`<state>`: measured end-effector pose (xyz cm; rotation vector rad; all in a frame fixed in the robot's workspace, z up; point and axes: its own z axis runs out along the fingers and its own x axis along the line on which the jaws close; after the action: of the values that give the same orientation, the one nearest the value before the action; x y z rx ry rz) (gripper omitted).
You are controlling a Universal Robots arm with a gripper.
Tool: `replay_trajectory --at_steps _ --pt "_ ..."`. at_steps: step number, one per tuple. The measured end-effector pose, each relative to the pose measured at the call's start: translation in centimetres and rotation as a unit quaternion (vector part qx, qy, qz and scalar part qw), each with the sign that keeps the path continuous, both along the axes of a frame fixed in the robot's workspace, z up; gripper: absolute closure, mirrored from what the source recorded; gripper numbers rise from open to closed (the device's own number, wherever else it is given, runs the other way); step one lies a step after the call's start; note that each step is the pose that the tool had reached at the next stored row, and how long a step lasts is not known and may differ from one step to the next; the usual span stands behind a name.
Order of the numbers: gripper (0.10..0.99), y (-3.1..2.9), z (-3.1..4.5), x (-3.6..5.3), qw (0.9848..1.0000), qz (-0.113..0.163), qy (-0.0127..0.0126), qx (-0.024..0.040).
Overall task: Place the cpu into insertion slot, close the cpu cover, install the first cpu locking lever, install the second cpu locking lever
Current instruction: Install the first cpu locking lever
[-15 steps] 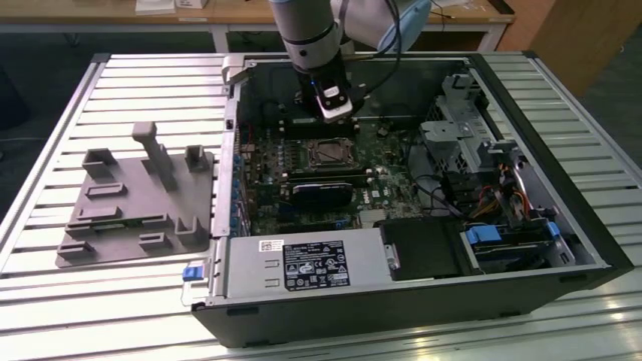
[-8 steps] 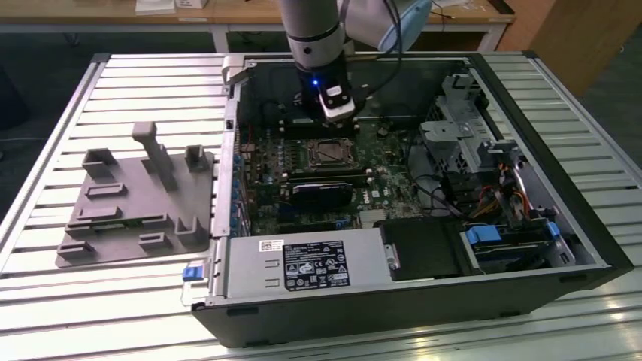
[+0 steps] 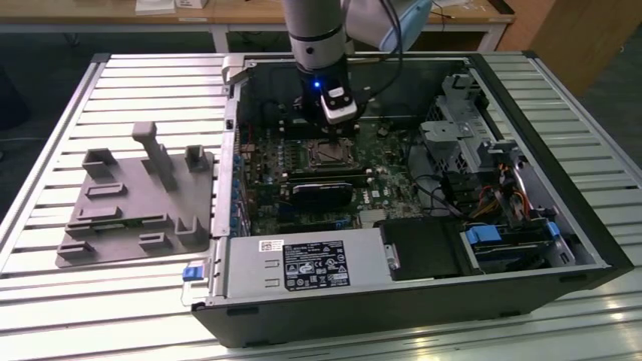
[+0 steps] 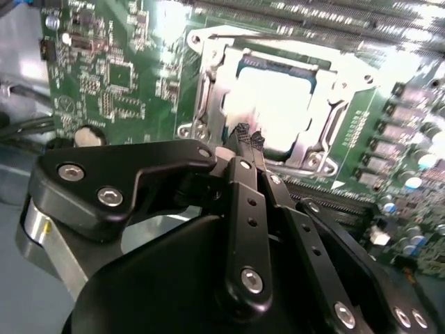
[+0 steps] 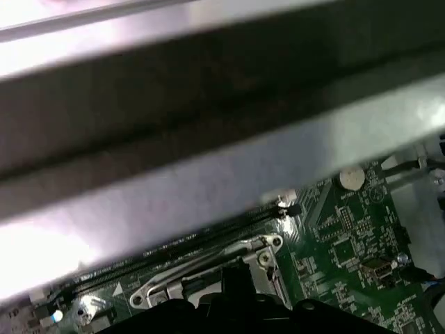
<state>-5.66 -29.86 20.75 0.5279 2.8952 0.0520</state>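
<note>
— Black linkage fills the foreground of the second wrist view, and just past it the gripper (image 4: 249, 138) has its two ribbed fingertips (image 4: 241, 132) pinched nearly together, nothing between them that I can see.

— Where's the cpu (image 4: 278, 104)?

— Right beyond those tips, bright silver, lying flat in the insertion slot (image 4: 327, 129). I'd call that first step done.

— And the cpu cover (image 4: 208, 90)?

— Its frame looks folded down around the chip, window over the metal face, though glare makes me hedge.

— Levers?

— Can't tell whether either is latched. From the exterior view the gripper (image 3: 335, 135) hangs straight above the socket inside the computer case (image 3: 561, 226), so I judge the locking work unfinished.
</note>
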Motion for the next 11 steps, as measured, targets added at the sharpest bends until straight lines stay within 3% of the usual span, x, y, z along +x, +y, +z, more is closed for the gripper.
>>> replay_trajectory --at_steps 7,9,11 --pt "0.980 -1.66 -0.02 0.03 0.9999 0.000 0.0135 -0.0023" --pt "0.980 -2.03 -0.04 0.06 0.9998 0.000 0.0211 -0.0026" --pt "0.980 -2.31 -0.07 0.12 0.9995 0.000 0.0321 -0.0028"
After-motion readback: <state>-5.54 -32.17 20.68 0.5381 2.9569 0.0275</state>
